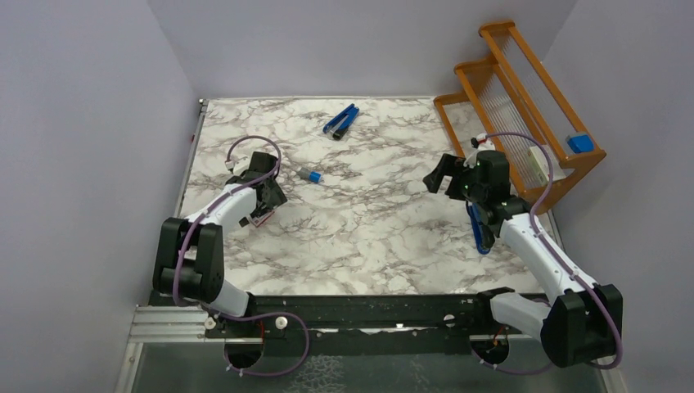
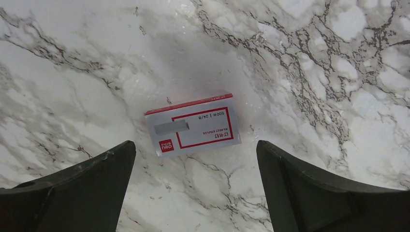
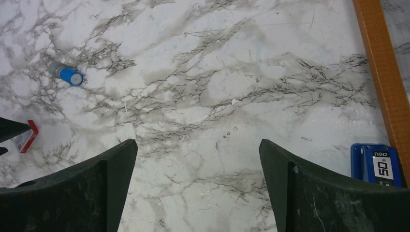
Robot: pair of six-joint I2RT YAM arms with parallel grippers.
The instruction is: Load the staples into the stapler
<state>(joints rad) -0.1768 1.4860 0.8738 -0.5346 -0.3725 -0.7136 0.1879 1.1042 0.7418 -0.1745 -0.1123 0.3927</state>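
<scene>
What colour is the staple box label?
The staple box is white with red trim, clearest in the left wrist view.

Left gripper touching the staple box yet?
Apart. Left wrist view: bare marble shows between the staple box and the open left gripper on both sides.

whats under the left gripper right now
The white and red staples box lies flat on the marble table, label up, below the open left gripper and clear of both fingers. What is inside the box is hidden, as is the table beneath it.
</scene>
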